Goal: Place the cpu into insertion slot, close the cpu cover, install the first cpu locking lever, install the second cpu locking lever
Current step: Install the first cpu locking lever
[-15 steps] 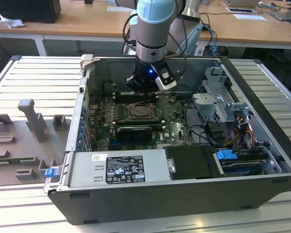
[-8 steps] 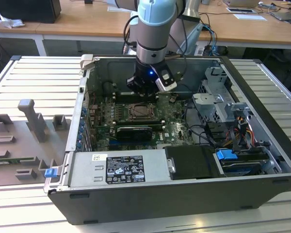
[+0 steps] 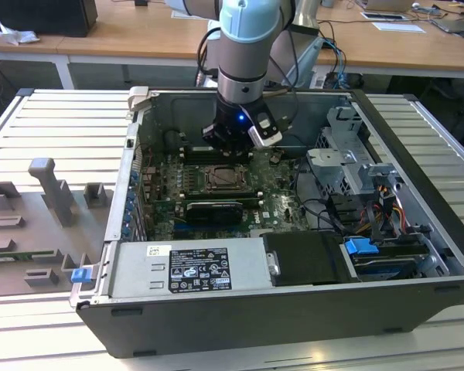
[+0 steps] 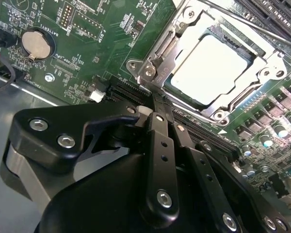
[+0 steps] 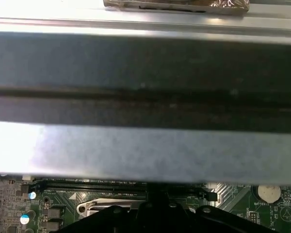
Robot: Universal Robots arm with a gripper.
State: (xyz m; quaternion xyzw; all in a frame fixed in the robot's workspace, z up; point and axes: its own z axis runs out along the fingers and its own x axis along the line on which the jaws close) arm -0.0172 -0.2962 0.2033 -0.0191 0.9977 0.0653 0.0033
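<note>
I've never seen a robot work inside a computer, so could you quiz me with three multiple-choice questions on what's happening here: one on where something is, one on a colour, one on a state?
1. Where does the cpu lie?
A. On the grey slatted table beside the case
B. In the insertion slot on the board
C. On the power supply

2. What colour is the circuit board?
A. Green
B. Red
C. White

3. How does the cpu cover stand?
A. Taken off the board
B. Raised upright
C. Folded down around the cpu

Answers:
1. B: in the second wrist view the cpu sits inside the insertion slot.
2. A: the circuit board is green beside the tool.
3. C: the cpu cover lies flat, framing the cpu's pale top.
</note>
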